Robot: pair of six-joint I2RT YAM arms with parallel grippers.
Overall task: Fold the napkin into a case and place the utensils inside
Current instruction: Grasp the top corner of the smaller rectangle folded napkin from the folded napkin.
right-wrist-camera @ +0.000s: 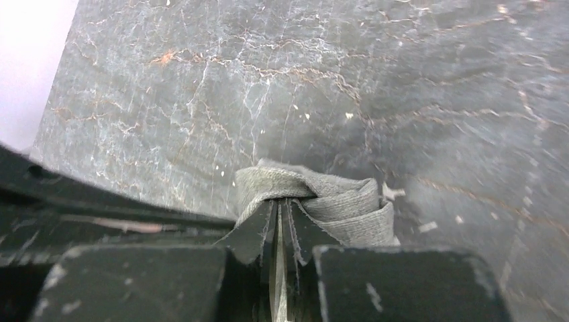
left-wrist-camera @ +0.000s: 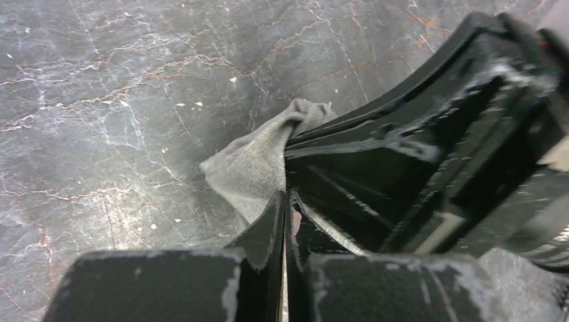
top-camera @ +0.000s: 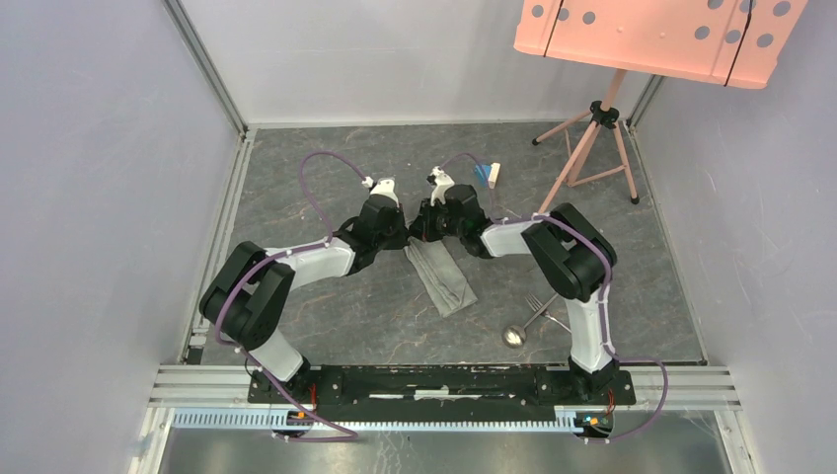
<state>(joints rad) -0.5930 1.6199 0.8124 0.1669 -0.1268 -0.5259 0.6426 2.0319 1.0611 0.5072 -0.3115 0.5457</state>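
The napkin [top-camera: 442,276] is a light grey cloth folded into a narrow strip, lying slantwise mid-table. Both grippers meet at its far end. My left gripper [top-camera: 403,235] is shut, with the cloth's corner [left-wrist-camera: 251,168] pinched at its tips [left-wrist-camera: 287,194]. My right gripper [top-camera: 426,229] is shut on bunched folds of the cloth [right-wrist-camera: 342,201] at its tips [right-wrist-camera: 282,201]. The right gripper's black body [left-wrist-camera: 429,134] fills the right of the left wrist view. The silver fork [top-camera: 541,302] and spoon [top-camera: 514,336] lie on the table near the right arm's base.
Small blue and white blocks [top-camera: 487,174] lie at the far middle. A pink perforated board [top-camera: 651,35] on a tripod [top-camera: 592,138] stands at the far right. Metal rails run along the left edge [top-camera: 222,197] and the near edge [top-camera: 444,380].
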